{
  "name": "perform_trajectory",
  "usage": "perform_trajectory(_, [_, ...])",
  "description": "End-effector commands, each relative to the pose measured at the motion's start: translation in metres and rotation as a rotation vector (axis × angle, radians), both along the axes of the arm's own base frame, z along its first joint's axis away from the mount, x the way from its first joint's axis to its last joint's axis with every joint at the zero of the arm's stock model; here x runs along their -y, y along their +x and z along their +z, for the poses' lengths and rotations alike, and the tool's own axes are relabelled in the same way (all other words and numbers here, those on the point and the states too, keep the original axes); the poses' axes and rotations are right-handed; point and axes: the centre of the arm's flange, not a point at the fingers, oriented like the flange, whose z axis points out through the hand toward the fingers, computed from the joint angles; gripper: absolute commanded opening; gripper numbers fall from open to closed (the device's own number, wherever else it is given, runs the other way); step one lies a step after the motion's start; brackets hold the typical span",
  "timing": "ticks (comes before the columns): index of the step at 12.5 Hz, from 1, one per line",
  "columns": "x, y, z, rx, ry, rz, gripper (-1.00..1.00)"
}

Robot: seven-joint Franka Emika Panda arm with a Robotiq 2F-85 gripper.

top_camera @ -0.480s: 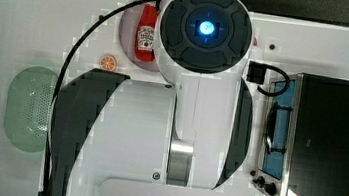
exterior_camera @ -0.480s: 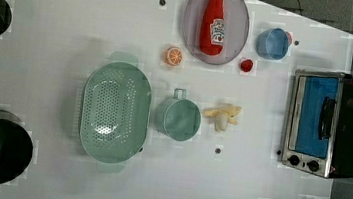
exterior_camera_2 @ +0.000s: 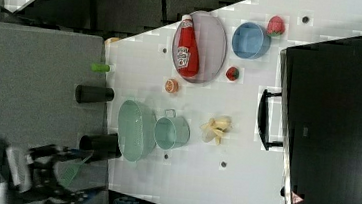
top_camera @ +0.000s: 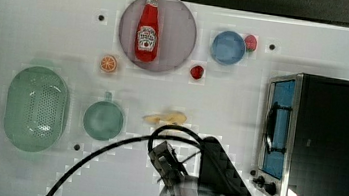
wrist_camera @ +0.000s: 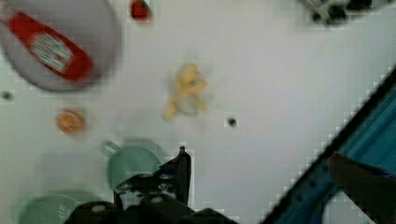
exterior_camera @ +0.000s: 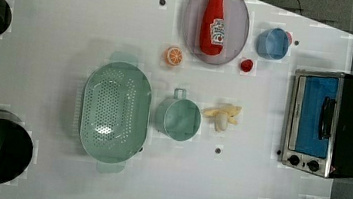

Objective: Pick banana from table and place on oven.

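The gripper [wrist_camera: 182, 161] shows at the edge of the wrist view as a dark finger tip above the black wrist body, high above the table [wrist_camera: 280, 84]; its fingers are fully parted. In the top view the arm [top_camera: 212, 183] comes in from the bottom edge with a black cable [top_camera: 105, 155] looping beside it, its upper edge just below the banana [top_camera: 166, 118]. The banana lies on the table [top_camera: 46, 17], untouched, between the green cup [top_camera: 103, 119] on the top view's left and the oven [top_camera: 330, 142] on the top view's right, apart from both. In the left view the banana [exterior_camera: 223, 116] sits just beside the cup [exterior_camera: 178, 119], with its peel flaps splayed. The oven [exterior_camera: 330, 124] stands with its blue glass door facing the table centre. Farther off are a green colander [exterior_camera: 114, 111], an orange slice [exterior_camera: 173, 56], a ketchup bottle [exterior_camera: 213, 20] lying on a grey plate [exterior_camera: 237, 31], a blue bowl [exterior_camera: 272, 43] and a small red fruit [exterior_camera: 246, 64].
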Motion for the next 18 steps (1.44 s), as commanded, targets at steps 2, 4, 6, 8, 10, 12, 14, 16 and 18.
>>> perform_trajectory(2, [-0.009,0.041,-0.054,-0.113,-0.014,0.041,1.0])
perform_trajectory(4, [-0.01,0.066,-0.093,-0.148,-0.013,0.046,1.0])
perform_trajectory(6, [-0.013,0.092,-0.135,-0.155,-0.013,0.054,1.0])
perform_trajectory(8, [-0.013,0.113,-0.179,-0.15,-0.012,0.056,1.0])
perform_trajectory(10, [-0.013,0.124,-0.224,-0.149,-0.009,0.058,1.0])
perform_trajectory(12, [-0.013,0.125,-0.271,-0.143,-0.007,0.059,1.0])
perform_trajectory(14, [-0.014,0.122,-0.315,-0.121,-0.006,0.06,1.0])
perform_trajectory(16, [-0.015,0.117,-0.355,-0.103,-0.003,0.021,1.0])
perform_trajectory(18, [-0.023,0.112,-0.39,-0.116,-0.001,-0.076,1.0])
